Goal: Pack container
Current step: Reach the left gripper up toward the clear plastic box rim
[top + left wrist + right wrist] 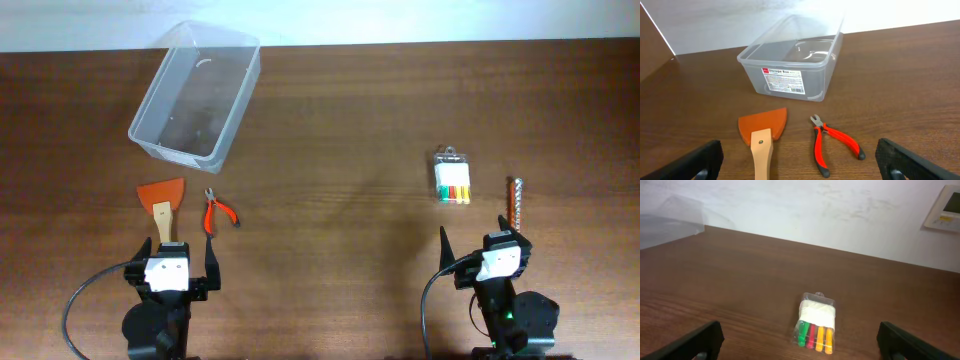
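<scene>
The clear plastic container (pixel 195 92) stands empty at the back left; it also shows in the left wrist view (pixel 790 65). An orange scraper with a wooden handle (pixel 162 200) (pixel 762 135) and red-handled pliers (pixel 216 212) (pixel 832 142) lie in front of it. My left gripper (pixel 172 265) (pixel 800 162) is open and empty just in front of them. A packet of coloured markers (pixel 453 177) (pixel 816 325) and a brown drill bit (pixel 516 202) lie at the right. My right gripper (pixel 485 250) (pixel 800 342) is open and empty, short of the packet.
The wooden table (pixel 340 120) ends at a white wall along the back. A wall panel (pixel 945 207) shows at the upper right of the right wrist view.
</scene>
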You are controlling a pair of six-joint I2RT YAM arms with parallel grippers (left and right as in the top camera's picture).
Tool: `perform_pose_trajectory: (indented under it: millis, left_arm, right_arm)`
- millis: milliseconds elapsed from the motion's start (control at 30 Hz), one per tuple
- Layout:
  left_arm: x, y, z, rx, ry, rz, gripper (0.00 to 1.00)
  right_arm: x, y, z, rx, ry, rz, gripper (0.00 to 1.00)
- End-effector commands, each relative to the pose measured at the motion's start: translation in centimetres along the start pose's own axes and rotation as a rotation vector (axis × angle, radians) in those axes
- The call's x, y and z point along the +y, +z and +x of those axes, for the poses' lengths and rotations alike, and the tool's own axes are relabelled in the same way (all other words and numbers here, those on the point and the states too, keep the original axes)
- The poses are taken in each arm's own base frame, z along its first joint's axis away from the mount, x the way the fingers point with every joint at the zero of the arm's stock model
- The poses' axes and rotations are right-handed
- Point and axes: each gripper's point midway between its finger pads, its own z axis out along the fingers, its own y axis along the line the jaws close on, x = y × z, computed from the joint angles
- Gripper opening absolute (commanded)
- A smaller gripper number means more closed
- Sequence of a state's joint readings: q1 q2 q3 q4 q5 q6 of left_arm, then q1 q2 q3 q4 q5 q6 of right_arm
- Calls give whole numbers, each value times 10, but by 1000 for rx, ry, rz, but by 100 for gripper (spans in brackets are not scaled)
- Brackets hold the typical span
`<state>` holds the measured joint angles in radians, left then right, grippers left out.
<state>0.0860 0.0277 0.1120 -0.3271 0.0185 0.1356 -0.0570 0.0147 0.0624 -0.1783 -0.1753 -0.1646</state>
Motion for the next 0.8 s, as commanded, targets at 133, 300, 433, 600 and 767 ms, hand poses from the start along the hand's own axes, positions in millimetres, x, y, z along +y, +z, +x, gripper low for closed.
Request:
perform_pose_trajectory:
  millis: [133,300,433,600,767]
  left_arm:
    - [0,1,2,-2,17,-3,99]
    - [-13,0,-5,-34,18,71,99]
    - [-27,-9,-36,-110,-62,175,99]
    - [-18,-20,-96,-137,-92,166,99]
    - [-4,-1,-172,38,-109,158,99]
  right_arm:
    - [2,0,1,-3,-1,-6,99]
    - [2,0,1,-3,-1,-6,99]
    - [2,0,1,-2,-1,-7,99]
    - [2,0,1,-2,-1,-7,99]
    - [2,0,1,-3,-1,-6,99]
